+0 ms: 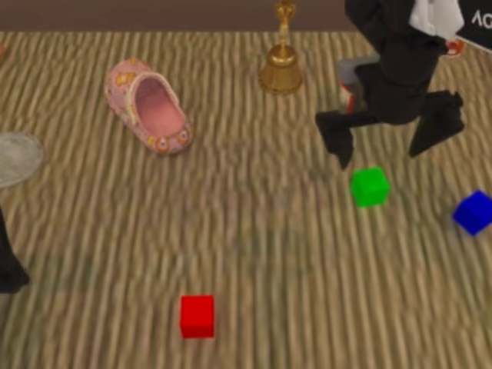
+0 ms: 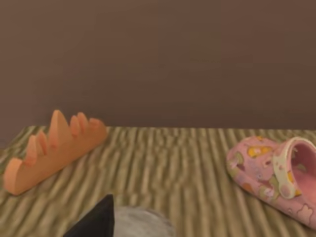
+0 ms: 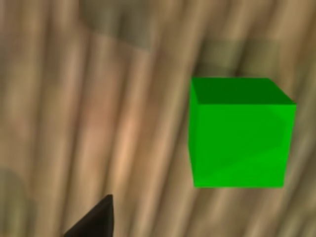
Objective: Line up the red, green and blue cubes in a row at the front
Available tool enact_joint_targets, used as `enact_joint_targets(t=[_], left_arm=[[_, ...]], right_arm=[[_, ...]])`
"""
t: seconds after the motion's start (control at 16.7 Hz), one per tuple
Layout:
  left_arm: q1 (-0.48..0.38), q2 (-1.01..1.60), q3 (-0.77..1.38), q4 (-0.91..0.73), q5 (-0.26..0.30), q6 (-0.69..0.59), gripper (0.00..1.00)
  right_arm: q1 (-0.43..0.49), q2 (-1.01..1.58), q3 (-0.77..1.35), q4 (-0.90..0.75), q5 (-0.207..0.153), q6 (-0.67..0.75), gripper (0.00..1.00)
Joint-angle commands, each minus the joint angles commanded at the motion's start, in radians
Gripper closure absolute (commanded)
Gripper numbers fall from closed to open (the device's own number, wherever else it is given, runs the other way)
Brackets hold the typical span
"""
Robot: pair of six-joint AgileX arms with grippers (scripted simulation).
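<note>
**Right gripper wide open, nothing held**

Our right gripper (image 1: 382, 147) hangs w/ fingers spread wide, holding nothing. Green cube (image 1: 370, 187) lies just in front of the fingertips, nearer the left one, not between them. Blue cube (image 1: 473, 212) is out past the right finger; red cube (image 1: 197, 316) well apart at the front. Risk: descending off-centre, one finger could clip and shove green. Left gripper (image 1: 9, 269) parked at left edge; can't tell its fingers.

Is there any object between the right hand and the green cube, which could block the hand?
Nothing visible does. The right hand, open, hangs just behind the green cube, with only bare table between them. The bell and the blue cube stand off to the sides.
</note>
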Motion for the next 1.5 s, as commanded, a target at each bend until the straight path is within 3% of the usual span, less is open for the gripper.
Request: enact_joint_targets(t=[0.42, 0.78, 1.08, 1.5], left_arm=[[0.003, -0.008, -0.002, 0.007, 0.0, 0.006, 0.0], [0.003, -0.008, -0.002, 0.007, 0.0, 0.006, 0.0], [0.003, -0.008, -0.002, 0.007, 0.0, 0.006, 0.0], [0.003, -0.008, -0.002, 0.007, 0.0, 0.006, 0.0]], right_arm=[[-0.002, 0.01, -0.01, 0.014, 0.0, -0.002, 0.0], [0.002, 0.072, -0.158, 0.235, 0.001, 0.002, 0.0], [0.003, 0.085, -0.183, 0.265, 0.001, 0.003, 0.0], [0.003, 0.085, -0.183, 0.265, 0.001, 0.003, 0.53]])
